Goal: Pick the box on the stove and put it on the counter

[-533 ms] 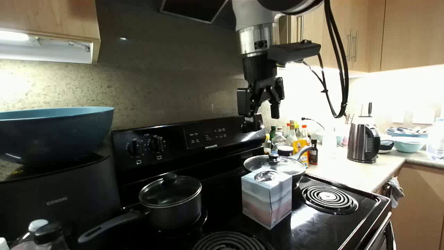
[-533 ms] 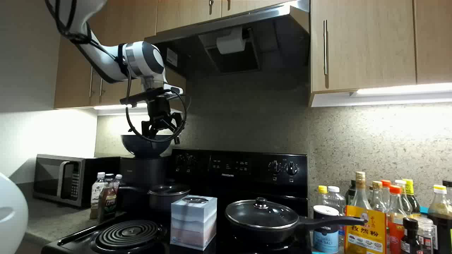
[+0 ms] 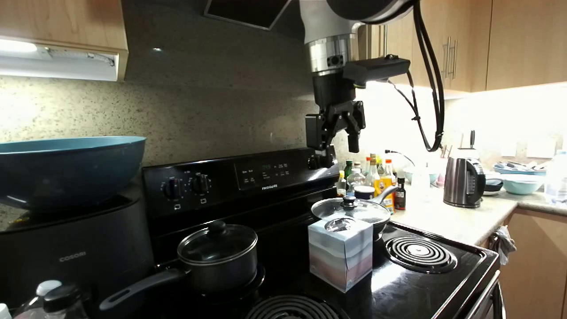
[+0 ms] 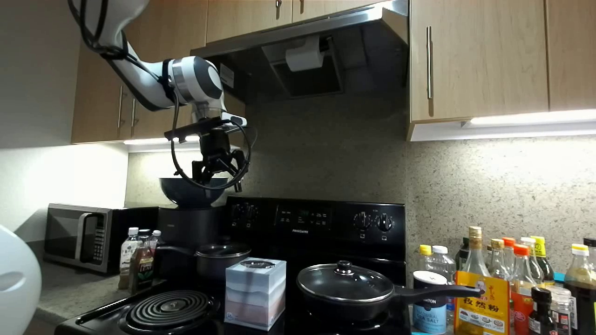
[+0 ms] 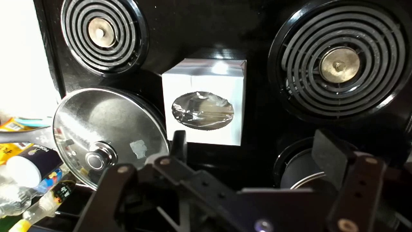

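The box point(image 3: 341, 254) is a small tissue carton with pale blue, white and pinkish sides and a whitish top with an oval opening. It stands upright on the black stove point(image 3: 398, 288) beside the lidded frying pan; it also shows in an exterior view point(image 4: 255, 294) and in the wrist view point(image 5: 204, 138). My gripper point(image 3: 338, 153) is open and empty, high above the stove near its back panel; it shows in an exterior view point(image 4: 218, 179) too. In the wrist view my gripper point(image 5: 252, 145) has its left finger overlapping the box's lower left corner. The light counter point(image 3: 416, 217) lies beyond the stove.
The frying pan point(image 4: 344, 288) with a glass lid is close beside the box. A lidded saucepan point(image 3: 219, 261) stands on another burner. Bottles point(image 4: 498, 270) crowd the counter by the pan. A kettle point(image 3: 460, 184) stands farther along. A big blue bowl point(image 3: 71, 170) sits on a black appliance.
The arm and gripper have shifted slightly to the right in both exterior views. The gripper stays open. The box has not moved.
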Controlling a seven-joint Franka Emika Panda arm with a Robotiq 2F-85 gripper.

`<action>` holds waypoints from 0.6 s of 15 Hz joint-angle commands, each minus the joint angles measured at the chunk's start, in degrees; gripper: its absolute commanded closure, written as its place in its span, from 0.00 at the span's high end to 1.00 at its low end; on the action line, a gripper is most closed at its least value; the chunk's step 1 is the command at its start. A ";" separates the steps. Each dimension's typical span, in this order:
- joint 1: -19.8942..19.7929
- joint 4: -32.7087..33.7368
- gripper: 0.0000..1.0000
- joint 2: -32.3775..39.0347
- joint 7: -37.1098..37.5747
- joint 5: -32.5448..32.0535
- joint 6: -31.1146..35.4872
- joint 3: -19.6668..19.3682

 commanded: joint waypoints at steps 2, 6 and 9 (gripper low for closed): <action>-0.50 -0.56 1.00 1.81 1.36 -1.10 1.96 -3.60; -1.84 -1.47 1.00 3.42 2.32 -1.26 2.43 -6.92; -2.76 -2.17 1.00 4.35 2.61 -0.85 2.59 -9.08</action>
